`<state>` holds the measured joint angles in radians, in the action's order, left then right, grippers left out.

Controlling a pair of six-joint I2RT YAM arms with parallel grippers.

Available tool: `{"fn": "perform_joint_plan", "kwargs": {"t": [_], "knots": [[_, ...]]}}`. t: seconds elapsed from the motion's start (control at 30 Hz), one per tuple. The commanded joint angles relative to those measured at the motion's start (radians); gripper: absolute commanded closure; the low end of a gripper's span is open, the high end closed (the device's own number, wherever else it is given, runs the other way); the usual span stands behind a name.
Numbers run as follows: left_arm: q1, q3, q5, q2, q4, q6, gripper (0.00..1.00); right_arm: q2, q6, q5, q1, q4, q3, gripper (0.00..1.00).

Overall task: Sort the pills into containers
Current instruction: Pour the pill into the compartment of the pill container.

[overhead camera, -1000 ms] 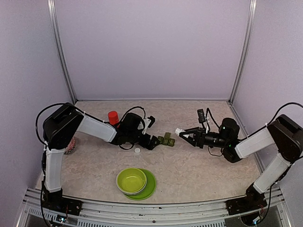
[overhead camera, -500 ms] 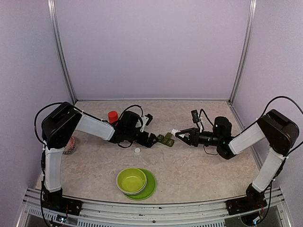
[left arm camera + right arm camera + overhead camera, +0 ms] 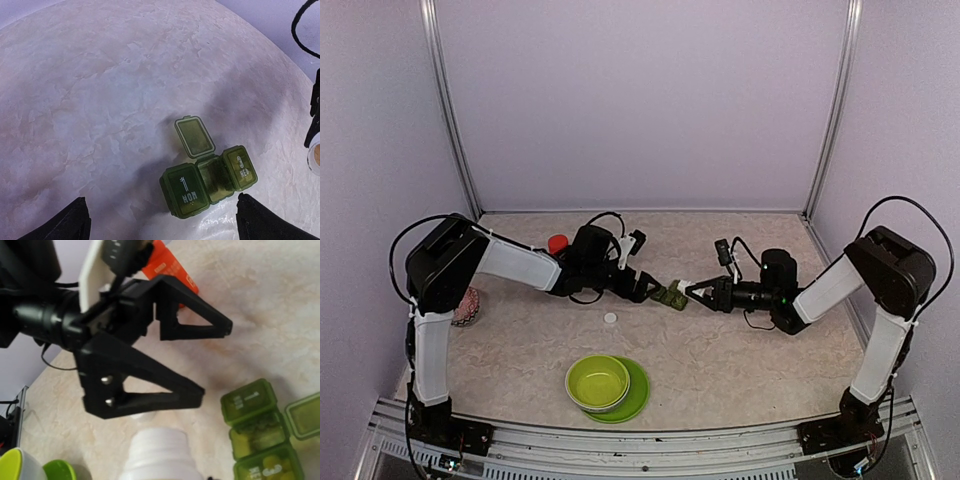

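Three-compartment dark green plastic pill box (image 3: pixel 207 182) is laid on the marbled table (image 3: pixel 750 355) between wide-spread left fingers (image 3: pixel 67 224) and right fingers (image 3: pixel 710 298) clamped around a small white plastic bottle (image 3: pixel 157 452).

Overhead rear view, two close wrist views; containers (image 3: pixel 670 295) common to all.

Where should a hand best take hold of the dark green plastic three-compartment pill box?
Probably pinch the closed end compartment marked MON across the strip's narrow width, from above. The dark green plastic pill box lies flat, and its middle lid stands flipped open, blocking a mid-strip pinch.
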<state>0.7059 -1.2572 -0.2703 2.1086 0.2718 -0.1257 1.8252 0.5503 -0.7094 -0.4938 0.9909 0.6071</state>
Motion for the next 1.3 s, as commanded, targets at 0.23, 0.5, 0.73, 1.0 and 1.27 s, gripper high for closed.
{"fn": "perform_joint_plan", "kwargs": {"t": [0.23,0.5,0.73,1.0,1.27], "knots": [[-0.017,0.076,-0.05,-0.032,0.106,-0.031,0.01,0.081,-0.021,0.007,0.009,-0.029,0.078,0.78],[-0.026,0.111,-0.061,-0.046,0.143,-0.045,0.01,0.118,-0.041,0.014,0.009,-0.047,0.106,0.78],[-0.028,0.12,-0.073,-0.048,0.156,-0.049,0.01,0.136,-0.054,0.02,0.009,-0.06,0.116,0.79],[-0.032,0.124,-0.075,-0.044,0.159,-0.05,0.01,0.167,-0.052,0.025,0.009,-0.057,0.13,0.79],[-0.034,0.124,-0.078,-0.041,0.161,-0.05,0.01,0.173,-0.066,0.039,0.009,-0.089,0.141,0.78]]}}
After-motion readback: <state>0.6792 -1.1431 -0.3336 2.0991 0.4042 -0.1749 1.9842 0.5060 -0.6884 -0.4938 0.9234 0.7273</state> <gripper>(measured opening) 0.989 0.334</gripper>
